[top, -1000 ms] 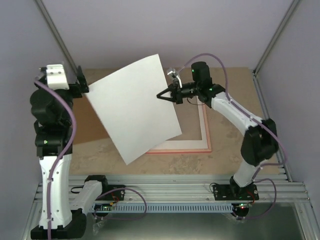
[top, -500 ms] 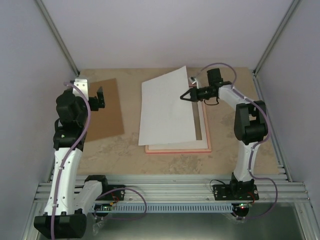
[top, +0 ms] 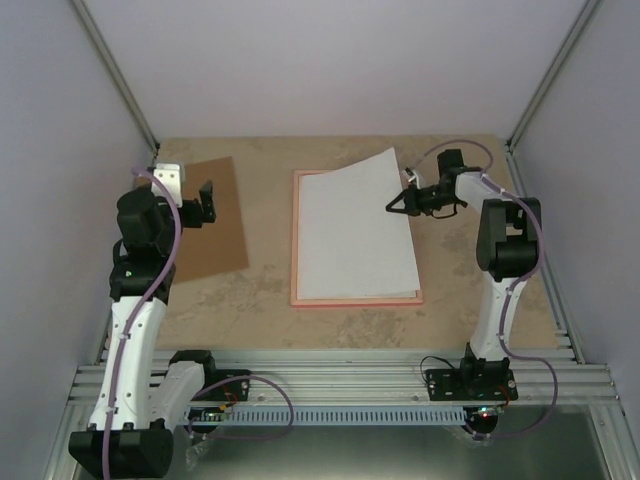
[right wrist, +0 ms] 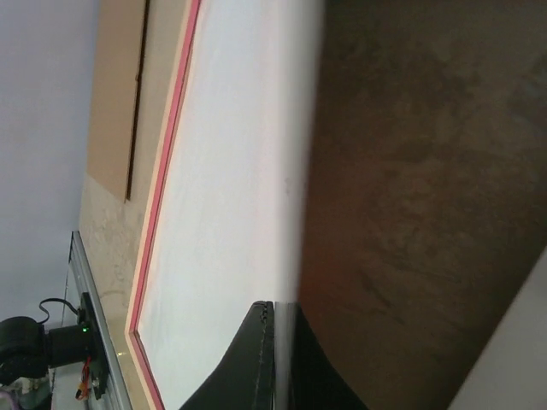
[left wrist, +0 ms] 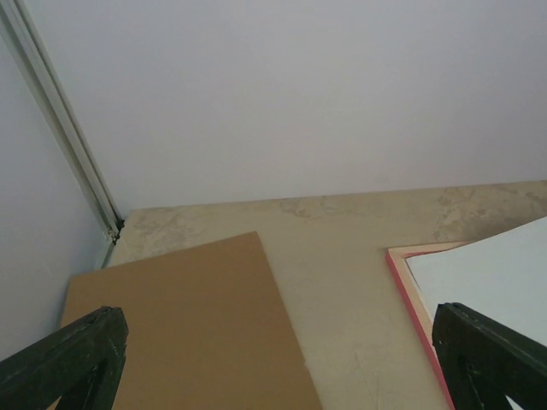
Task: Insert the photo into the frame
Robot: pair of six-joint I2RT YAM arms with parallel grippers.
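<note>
Photo [top: 355, 235] lies over frame [top: 294, 240], right edge apparently raised.

The photo [top: 355, 240] lies with its plain white back up inside the frame [top: 350, 301], so its picture side cannot be seen. Its near part rests flat, while its far right corner is lifted and sticks out past the frame's far edge, pinched at the right edge by the closed right tool [top: 392, 207]. The frame is a thin pink rectangle, slightly bigger than the photo, lying flat on the middle of the worktop [top: 270, 290].
</note>
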